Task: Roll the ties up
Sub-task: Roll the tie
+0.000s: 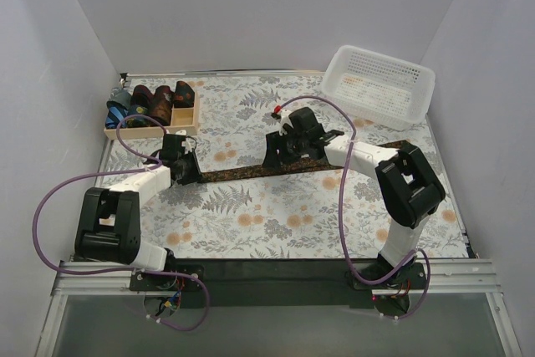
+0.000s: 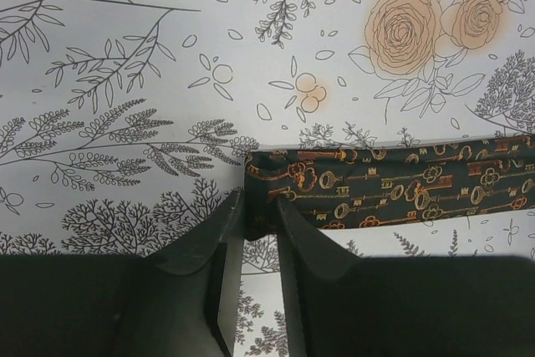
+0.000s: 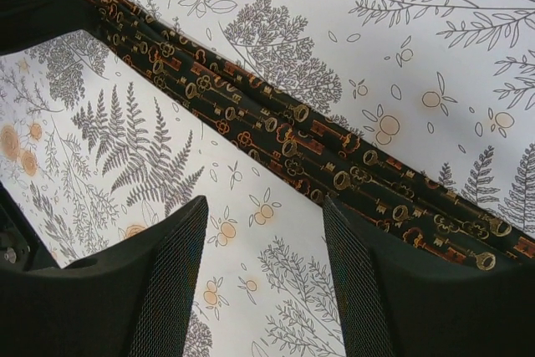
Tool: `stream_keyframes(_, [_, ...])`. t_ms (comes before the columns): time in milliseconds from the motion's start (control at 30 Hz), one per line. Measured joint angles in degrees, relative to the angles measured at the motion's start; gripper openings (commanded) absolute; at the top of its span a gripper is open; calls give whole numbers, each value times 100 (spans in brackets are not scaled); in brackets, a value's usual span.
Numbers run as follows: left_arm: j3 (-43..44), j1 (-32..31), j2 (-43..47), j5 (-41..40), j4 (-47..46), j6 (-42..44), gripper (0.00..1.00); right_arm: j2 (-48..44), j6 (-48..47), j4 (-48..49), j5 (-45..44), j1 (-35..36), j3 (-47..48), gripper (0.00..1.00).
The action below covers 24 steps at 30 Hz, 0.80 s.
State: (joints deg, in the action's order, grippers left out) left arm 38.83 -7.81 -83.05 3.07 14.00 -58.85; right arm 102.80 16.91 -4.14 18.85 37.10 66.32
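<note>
A long dark tie (image 1: 242, 171) printed with gold and orange keys lies flat across the floral cloth. Its left end (image 2: 276, 186) sits pinched between the fingertips of my left gripper (image 2: 261, 206), whose jaws stand narrowly apart with the fabric filling the gap. In the top view the left gripper (image 1: 185, 169) is at the tie's left end. My right gripper (image 1: 280, 152) hovers over the tie's middle stretch. In the right wrist view the right gripper (image 3: 264, 202) is open, with only cloth between its fingers, and the tie (image 3: 276, 131) runs diagonally just beyond its tips.
A shallow wooden tray (image 1: 150, 130) at the back left holds several rolled ties (image 1: 159, 99). A white mesh basket (image 1: 380, 85) stands at the back right. White walls close in the table on three sides.
</note>
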Motion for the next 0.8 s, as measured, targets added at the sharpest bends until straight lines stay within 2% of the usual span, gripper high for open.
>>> stream_keyframes(233, [0,0,0,55,-37,0,13,-2,11,87,-118,-22,0,54])
stream_keyframes(367, [0,0,7,61,-42,2,0,-129,-85,-79,-326,-184,-4,54])
stream_keyframes(600, [-39,0,153,59,-39,-17,0,-870,-420,-498,-754,-1010,-48,55])
stream_keyframes(800, [-85,0,247,59,-20,-46,0,-1154,-426,-1016,-1709,-1722,-101,54])
